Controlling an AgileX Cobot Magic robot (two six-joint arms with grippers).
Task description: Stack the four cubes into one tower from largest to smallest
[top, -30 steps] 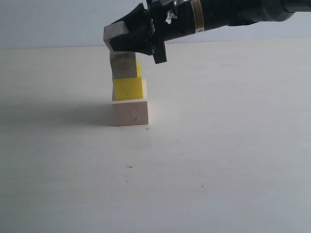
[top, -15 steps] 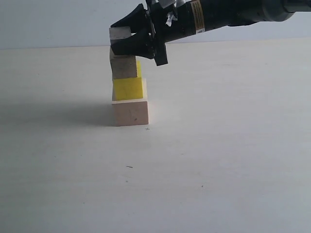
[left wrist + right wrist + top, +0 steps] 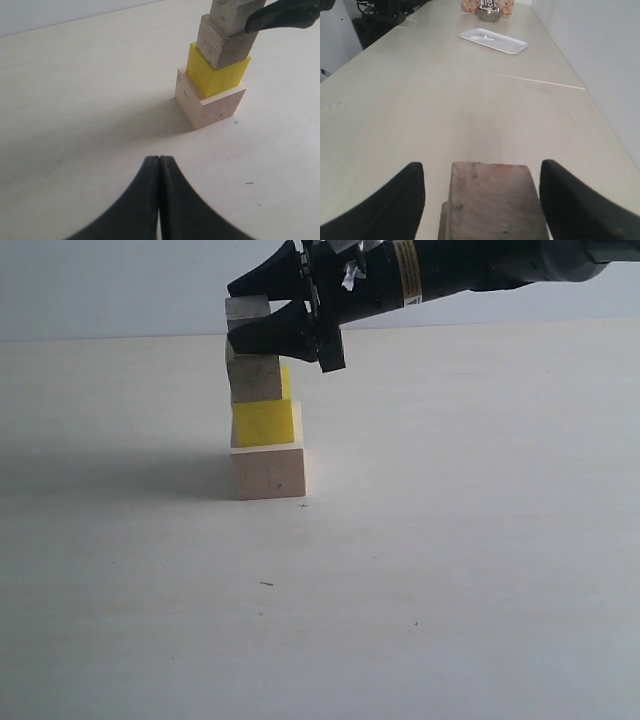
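The smallest cube (image 3: 247, 308) sits on top of the tower (image 3: 265, 425); the right gripper (image 3: 481, 172) is spread around it, the left gripper (image 3: 159, 165) pressed together. We judge the wood light and stiff, best held by opposite flat faces

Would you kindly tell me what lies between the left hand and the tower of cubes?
Nothing but bare table. The left wrist view shows that open stretch running from the shut left hand up to the foot of the tower.
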